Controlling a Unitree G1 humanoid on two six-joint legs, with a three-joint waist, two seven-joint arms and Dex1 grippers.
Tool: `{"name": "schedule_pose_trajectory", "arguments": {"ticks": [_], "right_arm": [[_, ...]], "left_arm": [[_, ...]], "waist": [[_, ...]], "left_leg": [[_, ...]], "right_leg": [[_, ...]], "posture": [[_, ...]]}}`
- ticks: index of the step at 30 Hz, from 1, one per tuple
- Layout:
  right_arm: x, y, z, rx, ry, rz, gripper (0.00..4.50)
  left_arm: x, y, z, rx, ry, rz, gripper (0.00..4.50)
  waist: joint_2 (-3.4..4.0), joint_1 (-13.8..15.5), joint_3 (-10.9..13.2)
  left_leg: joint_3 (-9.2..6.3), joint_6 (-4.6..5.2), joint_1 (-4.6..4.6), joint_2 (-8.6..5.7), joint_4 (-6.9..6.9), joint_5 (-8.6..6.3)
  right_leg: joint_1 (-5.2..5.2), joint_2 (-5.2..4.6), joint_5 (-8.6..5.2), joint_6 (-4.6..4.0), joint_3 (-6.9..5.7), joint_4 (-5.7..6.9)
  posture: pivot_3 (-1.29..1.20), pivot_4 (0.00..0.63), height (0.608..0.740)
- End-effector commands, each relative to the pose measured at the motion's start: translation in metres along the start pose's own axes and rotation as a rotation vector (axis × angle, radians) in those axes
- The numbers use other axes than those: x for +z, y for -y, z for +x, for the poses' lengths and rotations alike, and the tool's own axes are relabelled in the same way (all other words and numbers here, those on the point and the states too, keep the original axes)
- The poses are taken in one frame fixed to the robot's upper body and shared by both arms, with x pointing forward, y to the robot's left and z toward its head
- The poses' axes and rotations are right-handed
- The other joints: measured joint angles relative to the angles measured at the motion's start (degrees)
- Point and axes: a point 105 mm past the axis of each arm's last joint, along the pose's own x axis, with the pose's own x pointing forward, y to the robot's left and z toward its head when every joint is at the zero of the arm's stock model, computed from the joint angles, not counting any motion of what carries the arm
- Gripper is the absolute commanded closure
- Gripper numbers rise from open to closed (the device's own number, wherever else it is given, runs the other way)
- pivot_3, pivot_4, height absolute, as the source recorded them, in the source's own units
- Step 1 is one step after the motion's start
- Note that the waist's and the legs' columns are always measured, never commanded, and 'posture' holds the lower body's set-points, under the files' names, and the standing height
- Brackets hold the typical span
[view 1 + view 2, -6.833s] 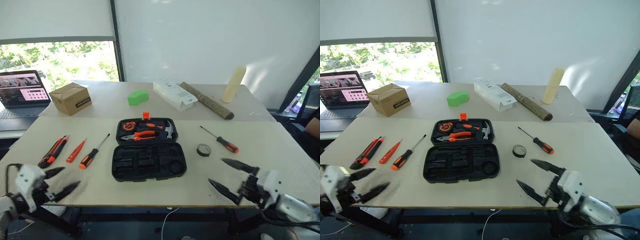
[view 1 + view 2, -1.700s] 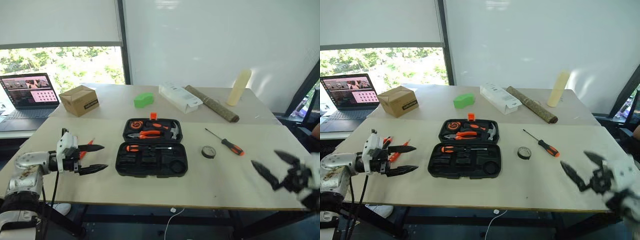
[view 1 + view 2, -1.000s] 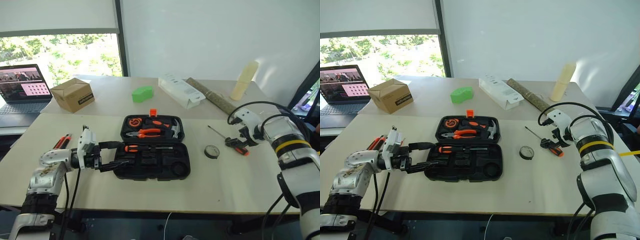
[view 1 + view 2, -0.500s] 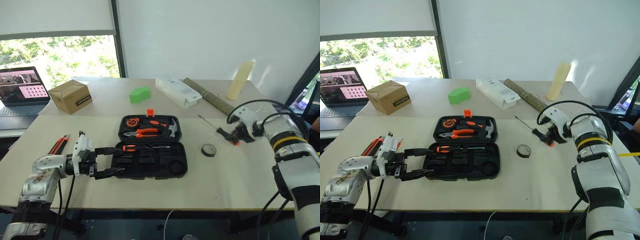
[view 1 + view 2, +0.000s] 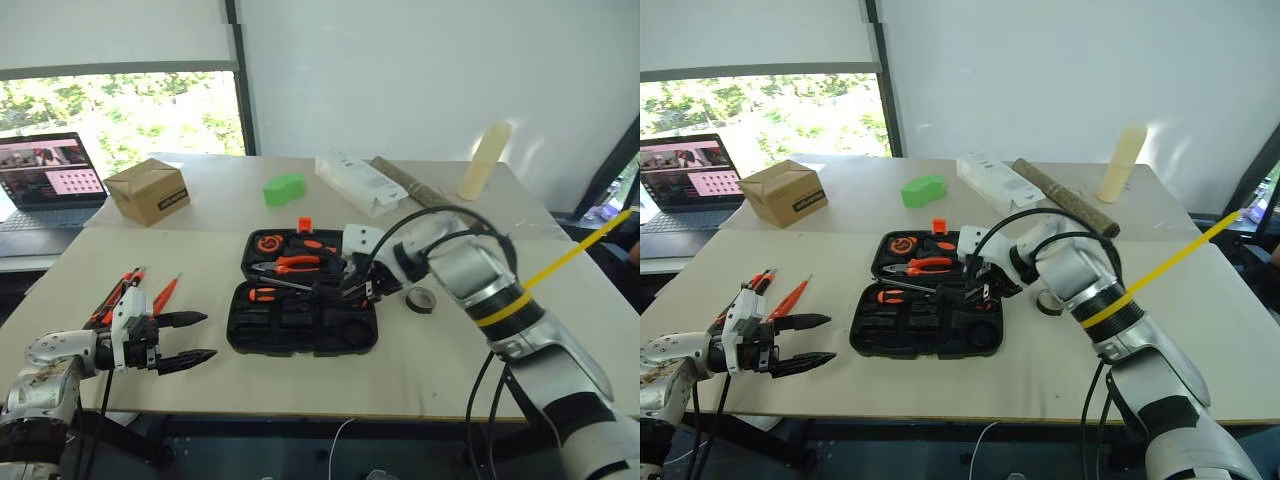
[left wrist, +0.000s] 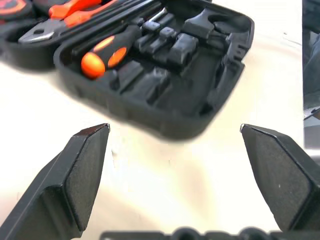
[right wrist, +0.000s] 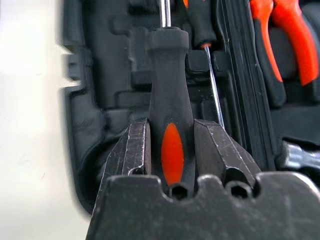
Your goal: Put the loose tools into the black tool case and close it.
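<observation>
The black tool case lies open mid-table, with pliers and a hammer in its far half. One orange-and-black screwdriver rests in its near half. Over that half my right gripper is shut on a second orange-and-black screwdriver, whose shaft points left across the slots. My left gripper is open and holds nothing, just above the table left of the case. The utility knife and the slim orange screwdriver lie further left. The black tape roll sits right of the case, beside my right arm.
On the far table stand a cardboard box, a green block, a white carton, a brown roll and a cream cylinder. A laptop is at far left. A yellow strap crosses at right.
My right gripper shut on the screwdriver on the right of the table and carried it left, over the case. My left gripper drew back left from the case, still open.
</observation>
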Motion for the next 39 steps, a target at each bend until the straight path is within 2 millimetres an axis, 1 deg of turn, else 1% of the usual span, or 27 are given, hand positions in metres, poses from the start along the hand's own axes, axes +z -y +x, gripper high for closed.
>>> {"name": "schedule_pose_trajectory", "arguments": {"ticks": [1,4,6,8,13,20,22,23,24,25,26,27,29,32,34,35,37,38,39], "right_arm": [[-0.003,0.009,0.003,-0.076,-0.053,-0.027,3.54],[-0.012,0.015,0.007,-0.106,-0.105,-0.043,3.54],[-0.02,0.017,0.009,-0.104,-0.149,-0.068,3.54],[-0.024,0.017,0.011,-0.097,-0.167,-0.075,3.54],[-0.028,0.012,0.019,-0.062,-0.187,-0.099,3.54],[-0.03,0.009,0.026,-0.036,-0.221,-0.176,3.54],[-0.029,0.009,0.026,-0.043,-0.22,-0.192,2.52],[-0.026,0.01,0.025,-0.054,-0.207,-0.191,2.34],[-0.023,0.012,0.022,-0.062,-0.193,-0.189,1.99],[-0.021,0.013,0.02,-0.068,-0.183,-0.188,1.52],[-0.017,0.015,0.015,-0.076,-0.155,-0.18,1.27],[-0.012,0.015,0.006,-0.065,-0.116,-0.167,0.94],[-0.006,0.012,-0.011,-0.032,-0.066,-0.153,0.94],[-0.001,0.01,-0.023,-0.017,-0.017,-0.135,0.94],[0.004,0.01,-0.024,-0.016,0.028,-0.125,1.47],[0.005,0.01,-0.024,-0.017,0.038,-0.119,1.55],[0.006,0.007,-0.01,-0.015,0.064,-0.117,2.25],[0.008,0.006,-0.003,-0.015,0.083,-0.109,2.5],[0.008,0.006,0.005,-0.023,0.093,-0.101,2.95]], "left_arm": [[0.014,0.001,-0.002,-0.007,0.013,0.058,0.0],[0.016,0.003,0.0,-0.012,0.013,0.061,0.0],[0.016,0.005,0.0,-0.016,0.011,0.065,0.0],[0.016,0.006,-0.001,-0.015,0.009,0.066,0.0],[0.017,0.007,-0.001,-0.009,0.01,0.067,0.0],[0.016,0.008,-0.002,0.0,0.009,0.071,0.0],[0.016,0.008,-0.002,0.002,0.01,0.071,0.0],[0.016,0.008,-0.002,0.003,0.01,0.072,0.0],[0.016,0.008,-0.002,0.005,0.009,0.071,0.0],[0.016,0.008,-0.002,0.005,0.009,0.071,0.0],[0.016,0.008,-0.001,0.006,0.008,0.071,0.0],[0.016,0.007,-0.001,0.008,0.007,0.07,0.0],[0.016,0.007,-0.002,0.011,0.003,0.068,0.0],[0.016,0.006,-0.002,0.013,0.003,0.067,0.0],[0.017,0.005,-0.002,0.014,0.005,0.067,0.0],[0.017,0.005,-0.002,0.015,0.006,0.067,0.0],[0.016,0.005,0.0,0.014,0.009,0.067,0.0],[0.016,0.005,0.002,0.013,0.01,0.068,0.0],[0.016,0.006,0.003,0.012,0.011,0.068,0.0]], "waist": [[0.0,0.1,0.0],[0.0,-0.2,0.0],[0.0,-0.5,0.0],[0.0,-0.6,0.0],[0.0,-0.5,0.0],[0.0,-0.6,0.0],[0.0,-0.5,0.0],[0.0,-0.5,0.0],[0.0,-0.4,0.0],[0.0,-0.4,0.0],[0.0,-0.4,0.0],[-0.01,-0.4,0.0],[0.0,-0.4,0.0],[-0.01,-0.6,0.0],[0.0,-0.6,0.0],[0.0,-0.7,0.0],[-0.01,-0.9,0.0],[-0.01,-0.9,0.0],[-0.01,-1.0,0.0]], "left_leg": [[0.03,0.01,-0.03,-0.02,0.04,-0.01],[0.05,0.0,-0.03,-0.03,0.04,0.0],[0.06,-0.03,-0.02,0.0,0.03,0.01],[0.06,-0.05,-0.01,0.0,0.02,0.02],[0.05,-0.05,-0.01,0.0,0.03,0.03],[0.05,-0.05,0.01,0.01,0.03,0.03],[0.05,-0.05,0.01,0.01,0.03,0.03],[0.05,-0.05,0.01,0.01,0.03,0.03],[0.05,-0.05,0.01,0.01,0.03,0.03],[0.05,-0.05,0.0,0.01,0.03,0.03],[0.05,-0.05,0.0,0.01,0.03,0.03],[0.05,-0.05,0.0,0.01,0.03,0.03],[0.05,-0.05,-0.02,0.01,0.02,0.03],[0.04,-0.05,-0.01,0.02,0.02,0.02],[0.04,-0.05,0.01,0.02,0.02,0.02],[0.04,-0.05,0.02,0.03,0.02,0.02],[0.04,-0.06,0.04,0.06,0.02,0.03],[0.04,-0.07,0.09,0.09,0.02,0.04],[0.04,-0.07,0.11,0.11,0.02,0.04]], "right_leg": [[0.0,0.01,0.0,0.0,0.0,0.0],[-0.01,0.07,0.0,0.0,0.0,0.01],[-0.01,0.12,0.0,-0.01,0.0,0.03],[-0.03,0.13,0.0,-0.01,0.01,0.03],[-0.01,0.13,0.0,0.0,0.01,0.02],[0.0,0.14,0.0,-0.01,0.02,0.03],[0.0,0.14,0.0,-0.01,0.02,0.03],[0.0,0.14,0.0,-0.01,0.02,0.03],[0.0,0.13,0.0,-0.01,0.01,0.03],[0.01,0.13,0.0,-0.01,0.01,0.03],[0.01,0.13,0.0,-0.01,0.01,0.02],[0.01,0.13,0.0,-0.01,0.01,0.02],[-0.01,0.13,0.0,-0.01,0.01,0.0],[0.0,0.14,0.0,-0.01,0.01,-0.01],[0.0,0.14,0.0,-0.01,0.02,0.01],[0.0,0.15,0.0,-0.01,0.02,0.02],[-0.01,0.18,0.03,-0.06,0.04,0.03],[0.01,0.22,0.04,-0.07,0.05,0.05],[0.02,0.24,0.05,-0.09,0.05,0.05]], "posture": [[0.0,0.15,0.74],[0.0,0.15,0.74],[0.0,0.15,0.74],[0.0,0.15,0.74],[0.0,0.15,0.74],[0.0,0.15,0.74],[0.0,0.15,0.74],[0.0,0.15,0.74],[0.0,0.15,0.74],[0.0,0.15,0.74],[0.0,0.15,0.74],[0.0,0.15,0.74],[0.0,0.15,0.74],[0.0,0.15,0.74],[0.0,0.15,0.74],[0.0,0.15,0.74],[0.0,0.15,0.74],[0.0,0.15,0.74],[0.0,0.15,0.74]]}}
